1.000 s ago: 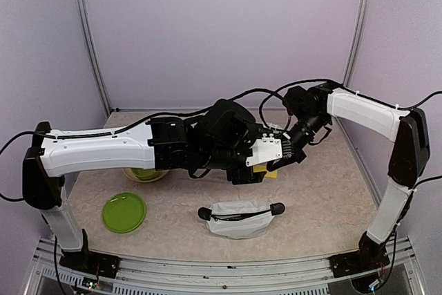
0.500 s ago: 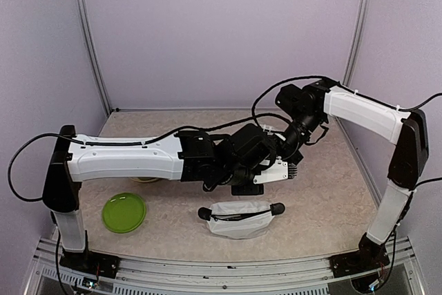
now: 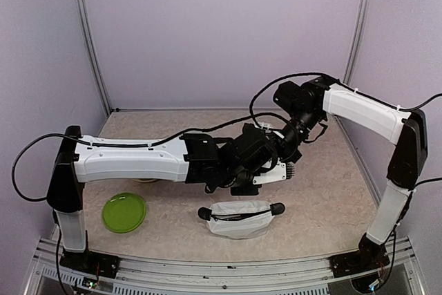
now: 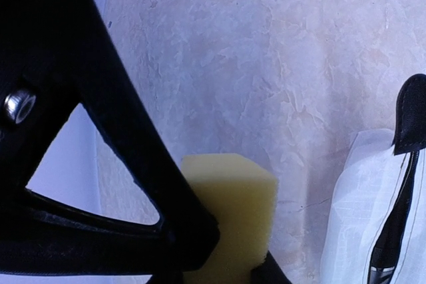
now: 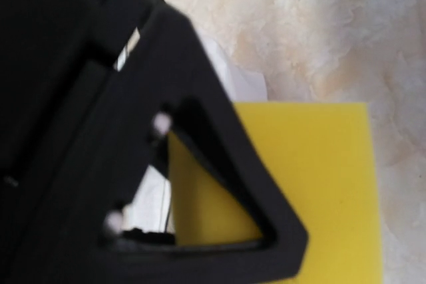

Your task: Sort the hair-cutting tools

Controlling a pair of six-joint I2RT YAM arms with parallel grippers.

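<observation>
None of the hair-cutting tools shows plainly. A yellow foam block (image 4: 233, 211) is between my left gripper's (image 4: 229, 267) black fingers, which are closing on its two sides. In the top view that gripper (image 3: 261, 176) is at mid-table, under its own wrist. My right gripper (image 3: 286, 155) comes in from the right, shut, its fingers holding the same yellow block (image 5: 319, 184). Its black finger (image 5: 219, 164) covers part of the block.
A white zip pouch (image 3: 240, 217) with black ends lies just in front of the grippers, its edge also in the left wrist view (image 4: 373, 217). A green plate (image 3: 124, 212) sits front left. A sliver of a bowl (image 3: 143, 179) shows behind the left arm.
The left arm has come lower, and its jaws have narrowed onto the yellow block. The right wrist has drawn slightly up and back; the pouch and plate have not moved.
</observation>
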